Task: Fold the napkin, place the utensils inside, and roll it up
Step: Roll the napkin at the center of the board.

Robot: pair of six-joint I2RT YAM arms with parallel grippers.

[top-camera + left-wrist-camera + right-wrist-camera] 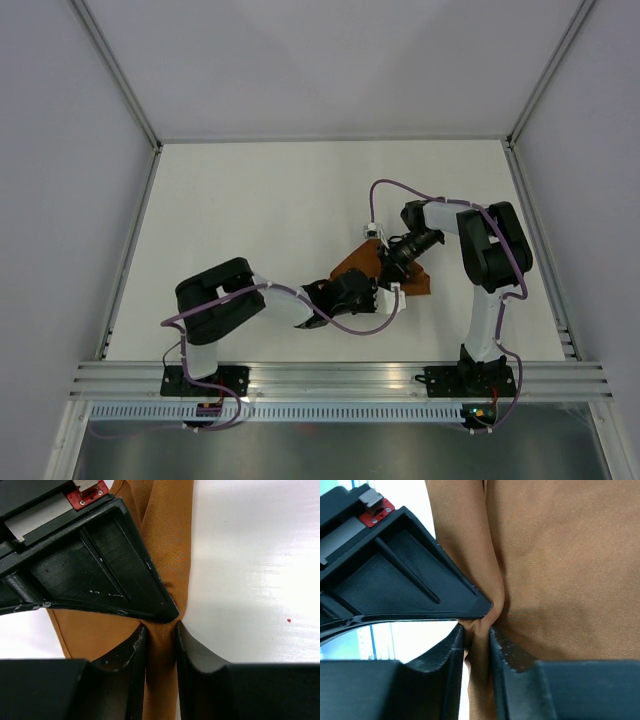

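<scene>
The rust-orange napkin [352,264] lies spread out near the table's centre, partly hidden under both grippers. My left gripper [368,296] is shut on a pinched fold of the napkin [161,670], seen between its fingers in the left wrist view. My right gripper [388,268] is shut on another fold of the napkin [477,675], with the cloth spreading to the right of it. The two grippers are close together, almost touching, over the cloth. No utensil shows in any view.
The white table [250,210] is ringed by grey walls and a metal rail [330,378] at the near edge. A small red speck [288,620] marks the table surface to the right of the left gripper.
</scene>
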